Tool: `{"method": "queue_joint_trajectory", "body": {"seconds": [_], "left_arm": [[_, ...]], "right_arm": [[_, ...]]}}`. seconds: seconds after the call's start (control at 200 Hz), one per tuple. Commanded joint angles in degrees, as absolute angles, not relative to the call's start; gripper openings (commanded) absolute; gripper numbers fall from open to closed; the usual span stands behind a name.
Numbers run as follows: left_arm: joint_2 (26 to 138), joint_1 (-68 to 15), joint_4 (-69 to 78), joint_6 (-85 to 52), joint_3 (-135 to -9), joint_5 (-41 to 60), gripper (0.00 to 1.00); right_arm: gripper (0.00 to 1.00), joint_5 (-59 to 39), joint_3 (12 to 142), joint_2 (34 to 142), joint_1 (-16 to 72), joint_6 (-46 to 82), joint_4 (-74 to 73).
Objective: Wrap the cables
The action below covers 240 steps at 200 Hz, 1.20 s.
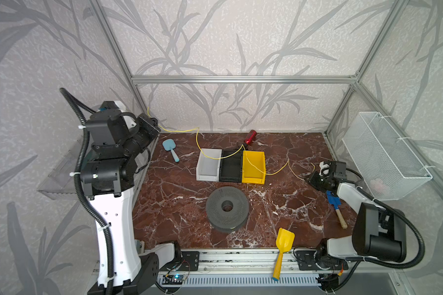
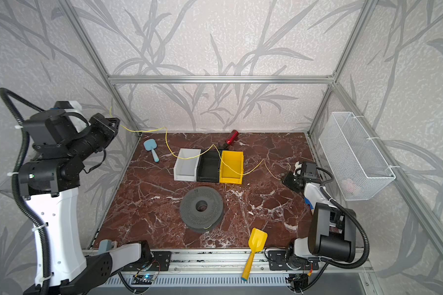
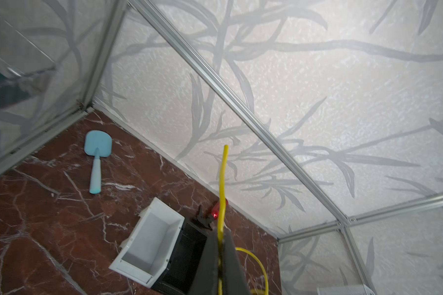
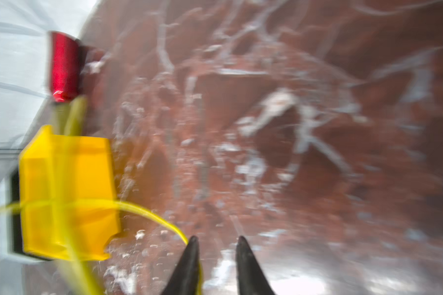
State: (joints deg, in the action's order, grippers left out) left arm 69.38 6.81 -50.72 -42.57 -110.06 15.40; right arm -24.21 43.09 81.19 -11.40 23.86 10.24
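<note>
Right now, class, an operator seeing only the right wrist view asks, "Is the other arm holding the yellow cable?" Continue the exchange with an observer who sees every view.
Observer: Yes, the left gripper, jaws shut on the yellow cable, sits high near the far left corner.
Operator: Where does it run from there?
Observer: It crosses the white bin and black bin.
Operator: Any spool?
Observer: A grey spool lies flat in front of the bins.

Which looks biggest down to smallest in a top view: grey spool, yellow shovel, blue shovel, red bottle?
1. grey spool
2. yellow shovel, though it lies nearest the camera
3. blue shovel
4. red bottle
</note>
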Motion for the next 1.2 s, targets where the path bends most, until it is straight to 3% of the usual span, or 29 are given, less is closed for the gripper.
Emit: {"method": "queue_joint_trajectory", "body": {"seconds": [0.0, 0.15, 0.25, 0.515, 0.61, 0.755, 1.009, 1.194], "left_arm": [[68.2, 3.5, -45.7, -43.6, -108.8, 18.7, 0.0], [64.7, -1.6, -31.9, -51.0, -95.5, 22.9, 0.0], [64.0, -5.7, -30.7, -51.0, -91.6, 20.1, 0.0], [66.5, -8.6, -31.3, -50.3, -95.0, 21.9, 0.0], [67.7, -9.3, -31.9, -49.6, -97.3, 23.9, 0.0], [67.7, -11.4, -32.2, -47.2, -98.0, 24.8, 0.0], [64.9, -12.9, -28.5, -45.9, -91.9, 24.0, 0.0], [65.7, -12.9, -28.7, -44.9, -91.9, 25.1, 0.0]], "right_arm": [[0.45, -28.7, 47.3, 78.8, -7.7, 19.9, 14.0], [0.68, -31.1, 48.2, 73.8, -5.7, 19.1, 15.8], [0.76, -30.8, 49.5, 69.5, -5.7, 18.3, 18.3], [0.8, -35.6, 55.5, 59.9, -2.6, 16.5, 17.0], [0.81, -39.3, 60.6, 61.7, 0.5, 18.4, 16.9], [0.83, -50.1, 67.0, 68.2, 6.1, 31.5, 9.9], [0.85, -46.4, 70.6, 73.7, 20.6, 39.8, 9.9], [0.8, -40.2, 65.1, 71.9, 23.1, 40.7, 8.5]]}}
